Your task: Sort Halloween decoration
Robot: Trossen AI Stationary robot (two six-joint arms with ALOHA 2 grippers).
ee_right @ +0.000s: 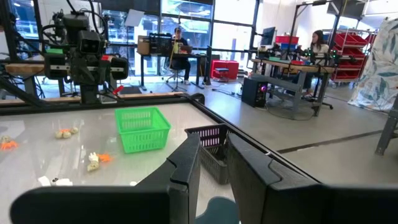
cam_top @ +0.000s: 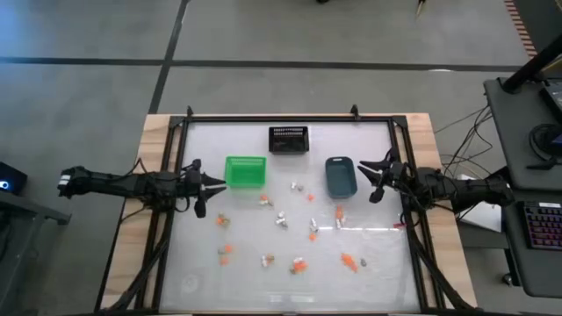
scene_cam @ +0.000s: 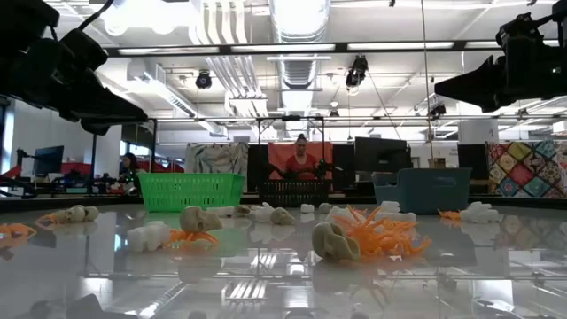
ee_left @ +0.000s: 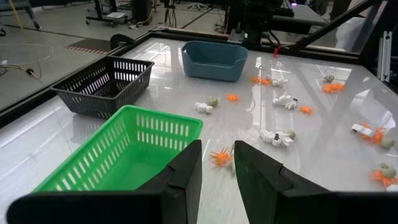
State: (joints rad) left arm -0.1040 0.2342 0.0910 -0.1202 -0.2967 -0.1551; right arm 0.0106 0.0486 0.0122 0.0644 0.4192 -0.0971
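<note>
The Halloween decoration (cam_top: 281, 219) is several tiny orange, white and tan trinkets lying scattered over the glossy table top, mostly its middle and near half; they also show in the left wrist view (ee_left: 277, 137). My left gripper (cam_top: 209, 184) (ee_left: 217, 146) hovers at the table's left edge beside the green bin (cam_top: 245, 171), its fingers slightly apart with nothing between them. My right gripper (cam_top: 367, 175) (ee_right: 213, 140) hovers at the right edge next to the blue-grey bin (cam_top: 340, 175), fingers slightly apart and empty.
A black mesh bin (cam_top: 288, 139) stands at the far middle of the table. A dark metal frame (cam_top: 290, 118) runs round the table top. People sit at desks in the room beyond (scene_cam: 299, 155). A desk with a keyboard (cam_top: 536, 228) stands to the right.
</note>
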